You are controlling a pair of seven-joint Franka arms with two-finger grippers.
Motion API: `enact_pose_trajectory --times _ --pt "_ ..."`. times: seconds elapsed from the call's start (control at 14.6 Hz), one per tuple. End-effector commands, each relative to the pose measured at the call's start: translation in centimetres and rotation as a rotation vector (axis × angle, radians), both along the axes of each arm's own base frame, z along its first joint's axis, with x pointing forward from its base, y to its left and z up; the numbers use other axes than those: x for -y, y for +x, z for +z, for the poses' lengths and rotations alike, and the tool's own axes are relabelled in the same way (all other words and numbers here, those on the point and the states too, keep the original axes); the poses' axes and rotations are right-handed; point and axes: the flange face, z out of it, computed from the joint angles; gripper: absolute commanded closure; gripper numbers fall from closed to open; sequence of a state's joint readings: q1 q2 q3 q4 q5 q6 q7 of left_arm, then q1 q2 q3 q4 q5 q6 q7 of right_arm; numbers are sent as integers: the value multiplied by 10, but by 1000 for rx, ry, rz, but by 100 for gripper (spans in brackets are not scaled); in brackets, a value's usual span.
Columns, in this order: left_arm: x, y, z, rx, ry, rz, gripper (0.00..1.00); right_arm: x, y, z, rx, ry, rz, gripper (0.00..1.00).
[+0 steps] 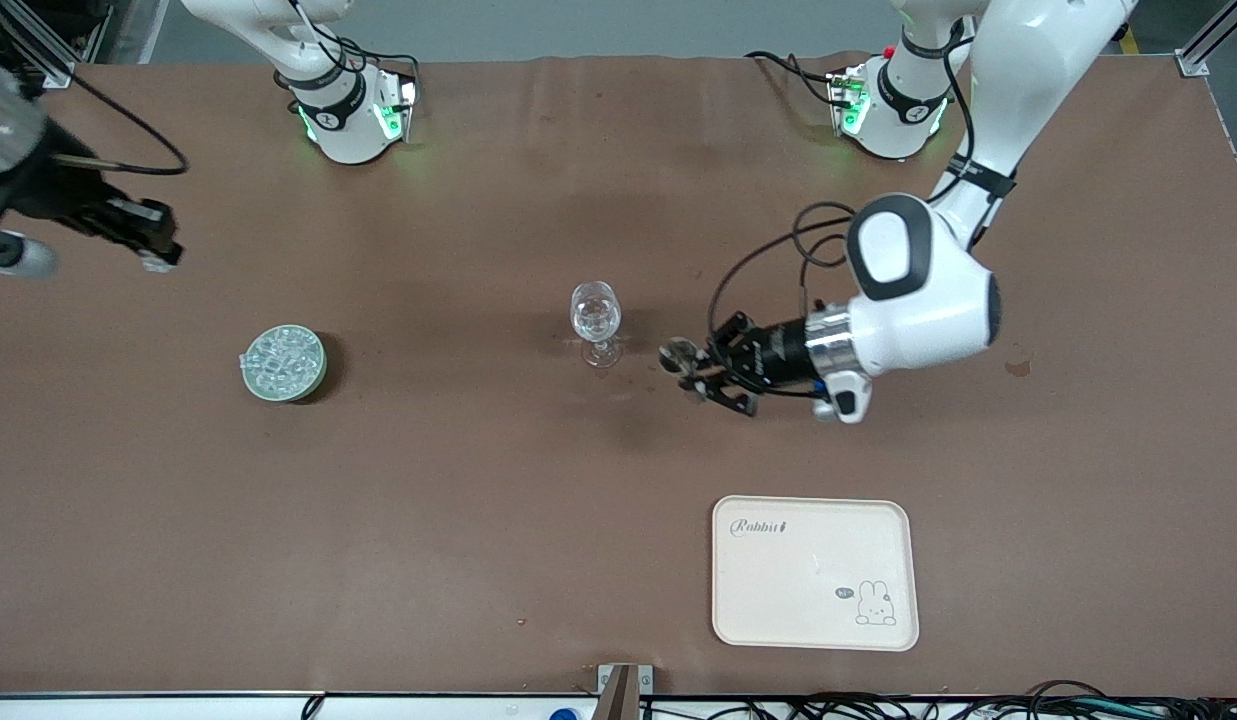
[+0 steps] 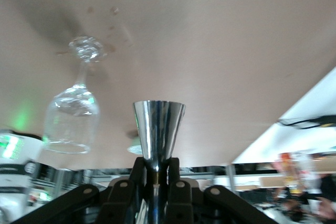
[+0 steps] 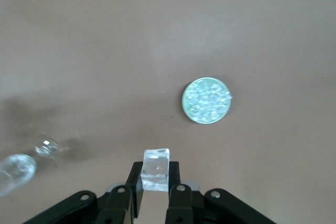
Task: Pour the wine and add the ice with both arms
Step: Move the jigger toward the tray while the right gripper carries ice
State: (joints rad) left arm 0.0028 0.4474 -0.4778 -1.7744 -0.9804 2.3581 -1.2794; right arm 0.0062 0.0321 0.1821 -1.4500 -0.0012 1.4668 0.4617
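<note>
right arm (image 1: pixel 38 190): blurred, cut by frame edge | metal cup (image 2: pixel 157 132): base hidden between end-effector fingers

tray (image 1: pixel 814 573) | word "Rabbit" printed at one corner | no other readable text

Brown table (image 1: pixel 478 520): ice bowl (image 1: pixel 284 363), wine glass (image 1: pixel 596 322), cream tray (image 1: pixel 814 572)

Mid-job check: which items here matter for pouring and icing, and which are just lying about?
In play: clear stemmed glass; pale green bowl of ice cubes; clear cube in right end effector; steel cone cup in left end effector.
Idle: cream rabbit tray.
</note>
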Motion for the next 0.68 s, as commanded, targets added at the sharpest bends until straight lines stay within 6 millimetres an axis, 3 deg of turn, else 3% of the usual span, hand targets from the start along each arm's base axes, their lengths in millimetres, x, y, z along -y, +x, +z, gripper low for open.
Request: enact_pose_trajectory --times 0.0,0.21,0.34,0.62 --pt "-41 35 -5 -31 -61 93 99 -59 10 -17 4 36 -93 99" --pt "-100 77 -28 -52 -86 211 99 -142 10 -43 19 87 -181 99" --pt "-127 101 -44 -56 -105 267 99 -197 2 -65 2 111 -196 99" --pt "-187 128 -76 -81 -125 353 99 -277 -15 -102 1 151 -221 99"
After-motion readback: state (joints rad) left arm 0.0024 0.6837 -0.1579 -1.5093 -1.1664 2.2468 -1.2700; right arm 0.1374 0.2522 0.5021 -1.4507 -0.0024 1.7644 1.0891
